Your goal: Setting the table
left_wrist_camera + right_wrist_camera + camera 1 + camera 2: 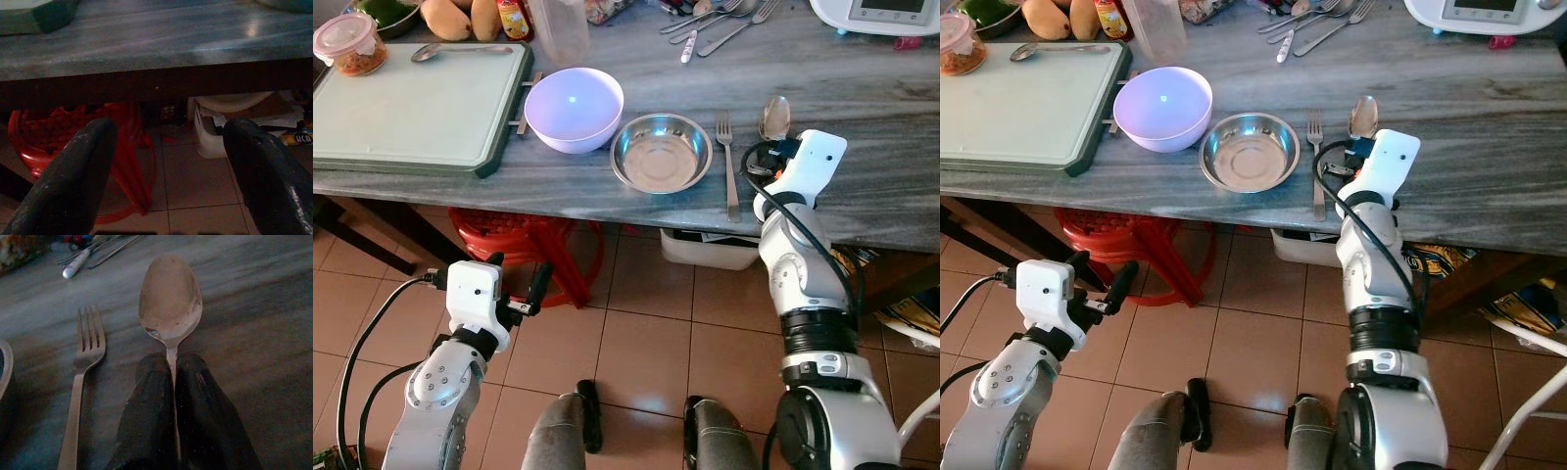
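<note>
On the grey table point(862, 117) a steel bowl point(661, 152) sits beside a lilac bowl point(574, 109). A fork point(728, 157) lies just right of the steel bowl. A spoon point(774, 117) lies right of the fork, bowl end away from me. My right gripper point(172, 377) is shut on the spoon point(170, 298) handle, low at the table top, with the fork point(83, 377) beside it. My left gripper point(522, 284) is open below the table edge, over the tiled floor, with nothing between its fingers point(73, 181).
A pale cutting board point(416, 103) with a spoon point(460, 50) on it lies at the left. Loose cutlery point(720, 24), a lidded food tub point(350, 44) and a white appliance point(881, 15) stand at the back. A red stool point(533, 245) and white bin point(710, 250) sit underneath.
</note>
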Robot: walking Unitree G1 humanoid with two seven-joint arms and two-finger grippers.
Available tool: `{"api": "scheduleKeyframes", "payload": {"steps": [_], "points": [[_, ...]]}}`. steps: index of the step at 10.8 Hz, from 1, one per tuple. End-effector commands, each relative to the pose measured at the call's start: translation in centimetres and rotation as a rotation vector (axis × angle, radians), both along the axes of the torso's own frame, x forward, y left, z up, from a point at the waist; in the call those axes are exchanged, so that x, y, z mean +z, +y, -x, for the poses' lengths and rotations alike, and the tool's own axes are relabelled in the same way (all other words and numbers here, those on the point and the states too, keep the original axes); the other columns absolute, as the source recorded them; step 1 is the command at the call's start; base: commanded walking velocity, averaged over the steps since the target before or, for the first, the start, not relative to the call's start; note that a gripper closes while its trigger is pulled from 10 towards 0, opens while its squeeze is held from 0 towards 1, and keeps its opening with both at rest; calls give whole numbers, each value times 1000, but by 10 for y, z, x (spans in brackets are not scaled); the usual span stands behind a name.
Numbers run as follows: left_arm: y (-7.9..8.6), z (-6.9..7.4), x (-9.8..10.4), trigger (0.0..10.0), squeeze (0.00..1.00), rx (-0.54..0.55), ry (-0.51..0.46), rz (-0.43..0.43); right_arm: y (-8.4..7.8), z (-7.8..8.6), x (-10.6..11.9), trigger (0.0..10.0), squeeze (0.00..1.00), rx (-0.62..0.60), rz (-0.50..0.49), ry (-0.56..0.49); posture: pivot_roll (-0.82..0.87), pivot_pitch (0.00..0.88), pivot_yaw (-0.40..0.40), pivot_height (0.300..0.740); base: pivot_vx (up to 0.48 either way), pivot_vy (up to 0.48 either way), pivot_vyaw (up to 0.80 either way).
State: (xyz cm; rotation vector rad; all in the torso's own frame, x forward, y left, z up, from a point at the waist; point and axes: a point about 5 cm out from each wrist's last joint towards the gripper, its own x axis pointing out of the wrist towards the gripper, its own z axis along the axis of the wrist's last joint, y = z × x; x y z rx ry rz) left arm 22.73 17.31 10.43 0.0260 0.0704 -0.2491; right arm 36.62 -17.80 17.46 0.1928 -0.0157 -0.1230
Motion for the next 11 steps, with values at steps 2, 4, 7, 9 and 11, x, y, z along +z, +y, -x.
{"api": "scheduleKeyframes", "payload": {"steps": [2,4,7,9,11], "points": [[1,2,1,10000,0,5,7,-4,0,6,-37,10000,0,38,-9,181,49,301,107,740,0,0,0],[1,2,1,10000,0,2,8,-6,-2,6,-40,10000,0,56,6,210,51,302,111,740,0,0,0],[0,1,1,10000,0,-3,9,-8,-2,10,-49,10000,0,72,19,265,49,301,111,740,0,0,0],[0,0,1,10000,0,-2,9,-9,-1,14,-57,10000,0,82,29,306,49,302,111,740,0,0,0],[-1,-1,1,10000,0,-4,9,-7,-3,17,-61,10000,0,89,60,326,45,299,109,740,0,0,0]]}}
